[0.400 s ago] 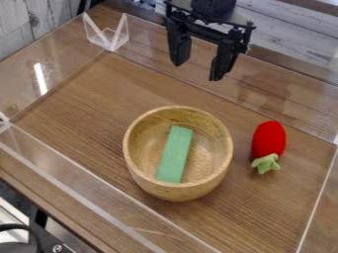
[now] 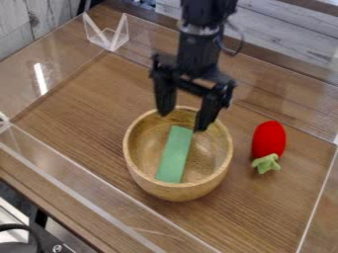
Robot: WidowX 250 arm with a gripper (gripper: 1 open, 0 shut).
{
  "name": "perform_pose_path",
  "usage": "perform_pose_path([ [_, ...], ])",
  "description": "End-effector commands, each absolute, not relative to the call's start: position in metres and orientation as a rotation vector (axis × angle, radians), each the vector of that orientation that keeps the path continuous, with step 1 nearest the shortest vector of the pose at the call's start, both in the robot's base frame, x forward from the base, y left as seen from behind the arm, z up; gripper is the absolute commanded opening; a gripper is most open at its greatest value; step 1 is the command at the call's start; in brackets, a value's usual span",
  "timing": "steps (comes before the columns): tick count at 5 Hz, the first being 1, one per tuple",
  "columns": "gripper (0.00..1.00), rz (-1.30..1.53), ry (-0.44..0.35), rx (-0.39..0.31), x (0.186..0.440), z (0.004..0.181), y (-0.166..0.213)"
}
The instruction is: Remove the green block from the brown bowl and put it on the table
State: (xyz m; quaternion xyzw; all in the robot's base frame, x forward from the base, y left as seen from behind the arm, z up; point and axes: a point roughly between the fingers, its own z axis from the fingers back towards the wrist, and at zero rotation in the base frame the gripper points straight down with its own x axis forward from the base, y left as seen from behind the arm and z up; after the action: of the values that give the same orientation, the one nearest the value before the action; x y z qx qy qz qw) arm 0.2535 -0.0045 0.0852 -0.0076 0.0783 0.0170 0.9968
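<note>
Down from the far edge, the hand (image 2: 188,111) has dropped to hang just above the far rim of the brown bowl (image 2: 137,150), pointing straight down. Its 2 black fingers (image 2: 164,97) stand wide apart and hold nothing.

From the 1 camera view: the green block (image 2: 175,155) lies flat inside the bowl, its long side running near to far, its far end under the open hand. The bowl sits mid-table (image 2: 79,94). A red strawberry toy (image 2: 270,143) lies to the bowl's right, apart from it. Clear acrylic walls (image 2: 53,173) edge the table.
</note>
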Motion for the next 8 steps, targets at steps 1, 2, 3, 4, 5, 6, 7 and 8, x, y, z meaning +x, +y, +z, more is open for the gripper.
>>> perform_pose_path([
  [1,1.00,0.098,0.081,-0.012,0.245,0.096,0.002],
  [2,1.00,0.150,0.072,-0.010,0.246,0.081,0.006],
  [3,1.00,0.193,0.065,-0.009,0.249,0.066,0.008],
  [4,1.00,0.245,0.043,-0.004,0.247,0.060,0.008],
  [5,1.00,0.283,0.017,-0.006,0.249,0.057,0.006],
  [6,1.00,0.344,-0.005,-0.010,0.249,0.056,0.008],
  [7,1.00,0.381,-0.033,-0.011,0.248,0.057,0.007],
  [8,1.00,0.421,-0.066,-0.012,0.254,0.060,0.006],
])
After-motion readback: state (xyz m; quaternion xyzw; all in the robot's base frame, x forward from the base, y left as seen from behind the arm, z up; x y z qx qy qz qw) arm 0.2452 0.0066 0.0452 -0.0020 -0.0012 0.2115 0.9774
